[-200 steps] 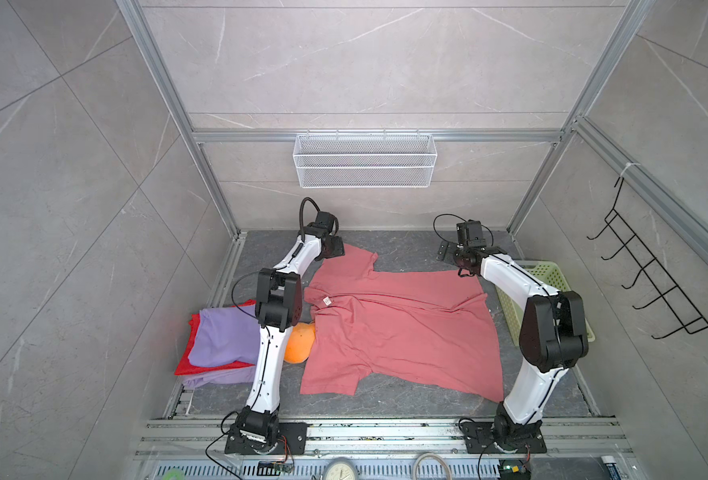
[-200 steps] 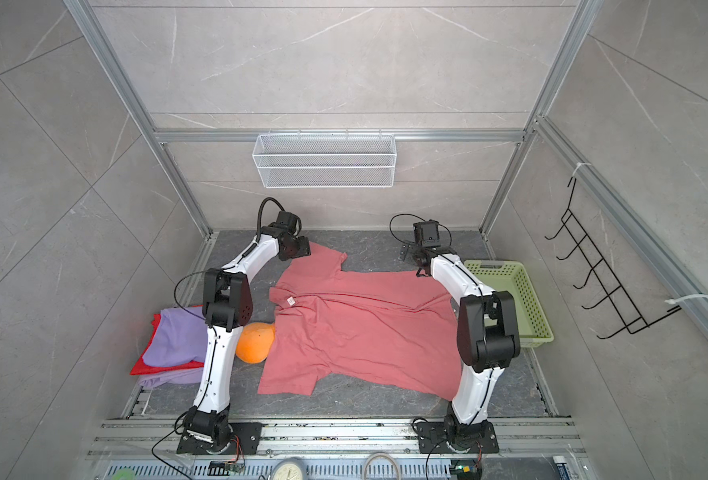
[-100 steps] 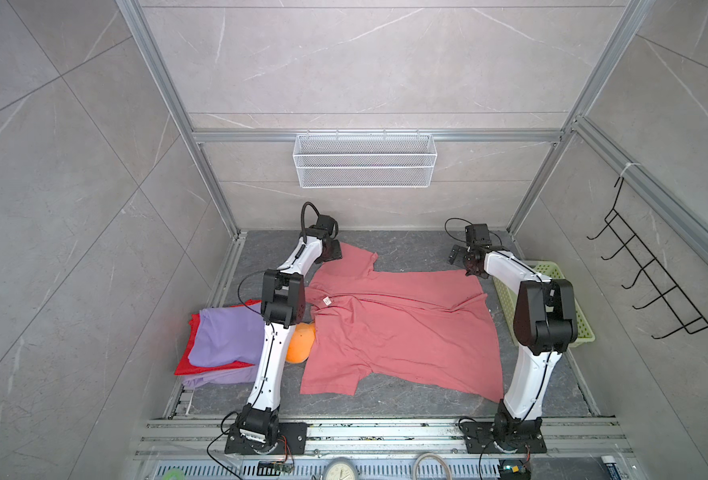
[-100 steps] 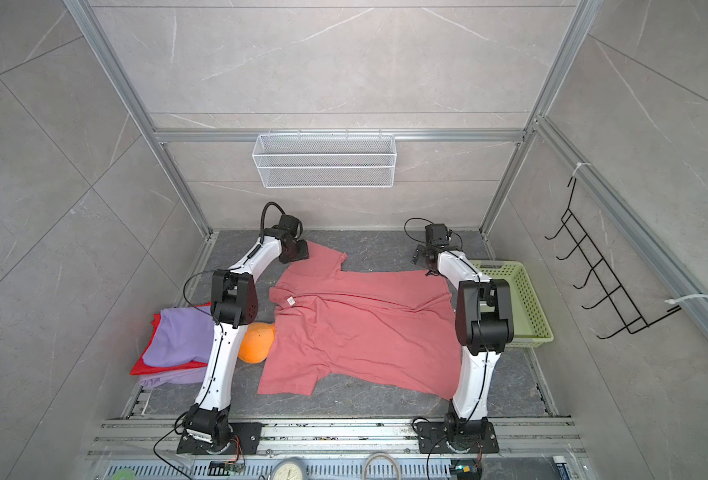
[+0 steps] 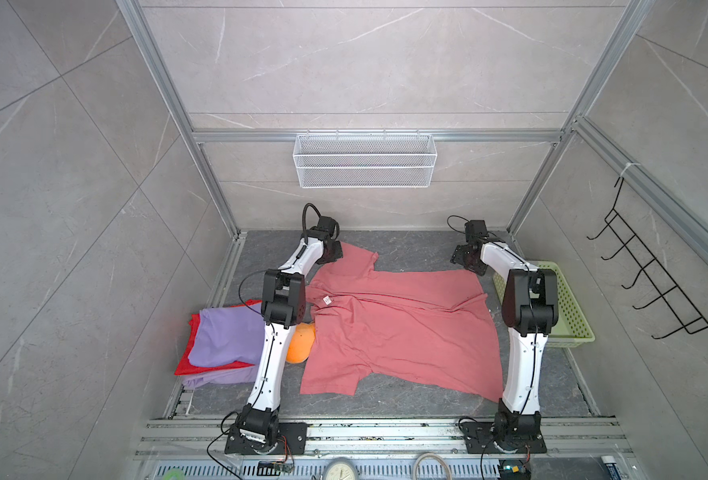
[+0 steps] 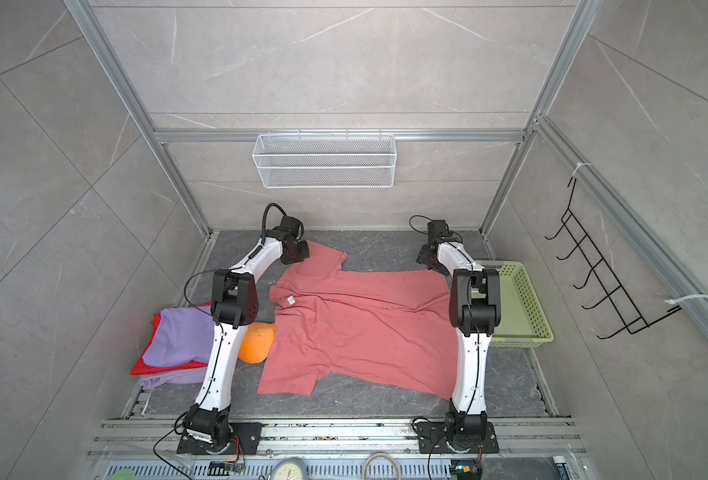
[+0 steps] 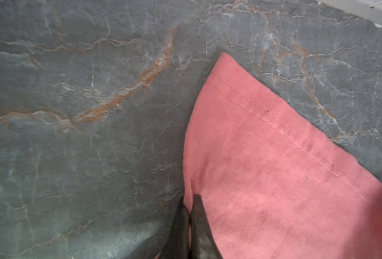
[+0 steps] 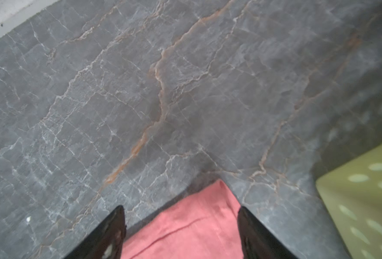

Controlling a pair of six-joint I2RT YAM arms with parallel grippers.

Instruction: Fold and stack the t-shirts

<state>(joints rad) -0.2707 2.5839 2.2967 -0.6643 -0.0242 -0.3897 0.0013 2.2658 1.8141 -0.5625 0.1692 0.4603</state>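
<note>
Shirt (image 5: 402, 332): salmon knit, stitched hem | floor (image 7: 73, 112): veined grey stone

White links (image 5: 270, 365), black joints (image 5: 282, 301) (looped black cables (image 5: 304, 216))

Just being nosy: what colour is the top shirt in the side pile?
The top shirt is lavender-purple, over a red shirt; clearest in a top view.

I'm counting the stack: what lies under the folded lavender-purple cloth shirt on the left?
A bright red cloth shirt shows its edges beneath the lavender-purple cloth shirt, and more lavender cloth peeks out under that. Anything deeper is covered, partly by the white left arm.
</note>
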